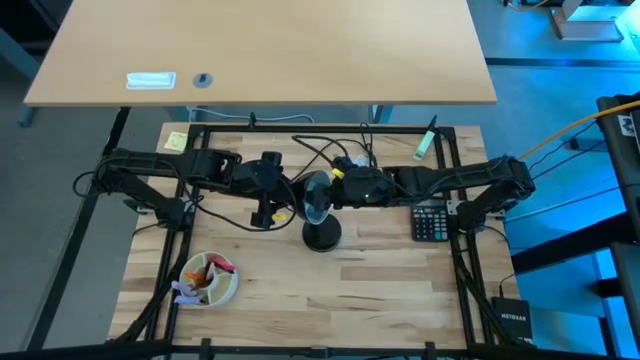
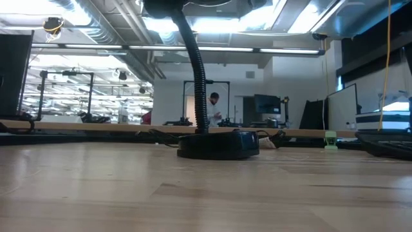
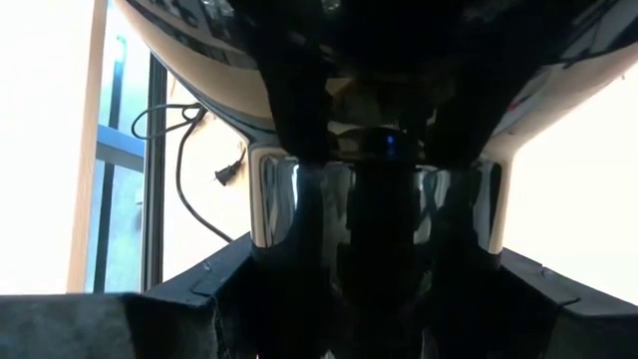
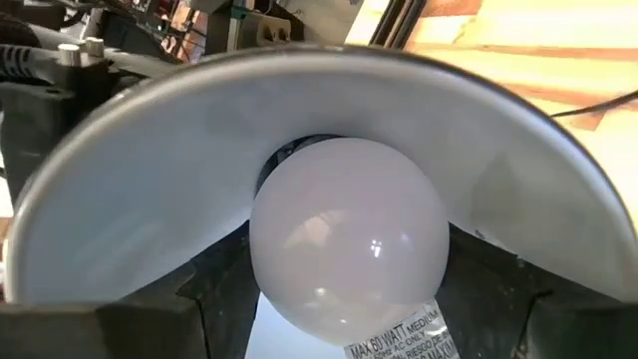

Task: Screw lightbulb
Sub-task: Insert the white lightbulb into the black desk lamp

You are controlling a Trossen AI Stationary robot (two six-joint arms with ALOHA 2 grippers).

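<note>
- Your right claw [image 4: 349,329] sits at the mouth of the lamp shade [image 4: 130,229], its dark fingers [image 4: 214,289] open on either side of the white lightbulb [image 4: 347,244], which fills the middle of the right wrist view.
- The bulb points straight ahead of that claw, into the shade. Its rounded end faces the wrist camera; its base is hidden behind the globe, toward the socket, so you cannot see how far it is threaded.
- Your left claw [image 3: 374,229] comes at the lamp head from the opposite side and appears clamped on the back of the shade [image 3: 374,214], holding it against the twist.
- From above, both arms meet at the lamp head [image 1: 316,196], left claw [image 1: 268,180] on one side, right claw [image 1: 340,186] on the other, over the lamp's round base [image 1: 322,236].
- The coming move likely hinges on this line-up: bulb axis, socket and right wrist roll should stay on one line, running arm to arm. The right arm does the turning; tilt risks cross-threading.
</note>
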